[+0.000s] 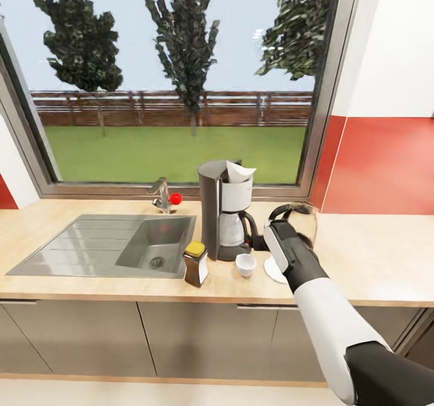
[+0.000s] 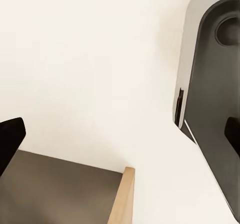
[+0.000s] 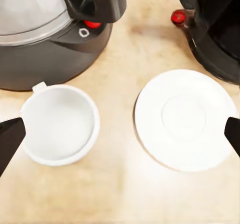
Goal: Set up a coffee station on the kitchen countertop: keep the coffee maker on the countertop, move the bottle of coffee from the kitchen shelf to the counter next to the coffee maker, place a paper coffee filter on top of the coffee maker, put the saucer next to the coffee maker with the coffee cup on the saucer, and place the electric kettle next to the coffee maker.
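My right gripper [image 3: 120, 131] hangs over the counter [image 1: 374, 255] with its jaws spread wide and nothing between them, one dark fingertip at each edge of the wrist view, placed above the gap between the cup [image 3: 59, 124] and the saucer [image 3: 184, 119]. I judge that position suits a grasp of the cup next, since it stands on bare wood beside the saucer, not on it. The cup is small, white, round and smooth, with a stub handle toward the maker [image 1: 224, 213]; the saucer is a flat white disc with a shallow centre ring. In the head view the maker stands tall and dark grey, a white paper filter [image 1: 240, 171] sitting in its top and a glass carafe below. The bottle [image 1: 196, 263], squat with a yellow cap, stands just in front of the maker near the steel sink [image 1: 96, 246]. The kettle [image 1: 298, 216], clear glass on a black base, stands beside the maker, largely behind my forearm. My left gripper [image 2: 120, 136] is parted and empty, facing pale floor and a cabinet end.
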Available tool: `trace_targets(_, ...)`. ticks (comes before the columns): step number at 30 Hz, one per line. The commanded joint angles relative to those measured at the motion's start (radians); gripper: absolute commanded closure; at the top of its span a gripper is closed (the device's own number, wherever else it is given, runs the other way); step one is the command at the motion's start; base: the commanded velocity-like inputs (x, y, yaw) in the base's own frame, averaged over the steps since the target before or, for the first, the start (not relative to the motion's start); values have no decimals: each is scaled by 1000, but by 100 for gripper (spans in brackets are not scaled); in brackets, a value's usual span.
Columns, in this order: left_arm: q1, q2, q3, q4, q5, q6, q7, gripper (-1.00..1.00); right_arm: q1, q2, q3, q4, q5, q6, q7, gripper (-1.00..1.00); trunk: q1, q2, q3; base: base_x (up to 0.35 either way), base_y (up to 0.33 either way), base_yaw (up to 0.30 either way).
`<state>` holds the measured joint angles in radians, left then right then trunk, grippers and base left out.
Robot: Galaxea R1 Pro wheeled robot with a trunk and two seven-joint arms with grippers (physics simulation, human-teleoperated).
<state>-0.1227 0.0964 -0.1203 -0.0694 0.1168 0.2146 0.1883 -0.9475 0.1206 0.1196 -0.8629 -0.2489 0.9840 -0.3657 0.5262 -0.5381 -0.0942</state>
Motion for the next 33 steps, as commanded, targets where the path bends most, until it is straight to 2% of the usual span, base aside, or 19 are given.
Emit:
trace_targets(1,0,0,-9,-3,11,6,3,-100,-1,-1,2,11,-11,2,-10,-100,0,-2,-2,8,0,0)
trace_targets(8,0,0,-9,-2,11,6,3,-100,-1,-1,2,79,-12,2,-10,-100,0,-2,-2,2,0,0)
trace_targets(14,0,0,-9,-1,11,7,2,-100,-1,-4,2,88,-11,2,-10,-100,0,-2,-2,23,0,0)
trace_targets(22,0,0,-8,-1,11,6,4,-100,-1,-5,3,136,-11,2,-10,-100,0,-2,-2,190,0,0)
trace_targets(33,0,0,-8,-1,11,6,4,-100,-1,-6,4,152,-11,1,-10,-100,0,-2,-2,16,0,0)
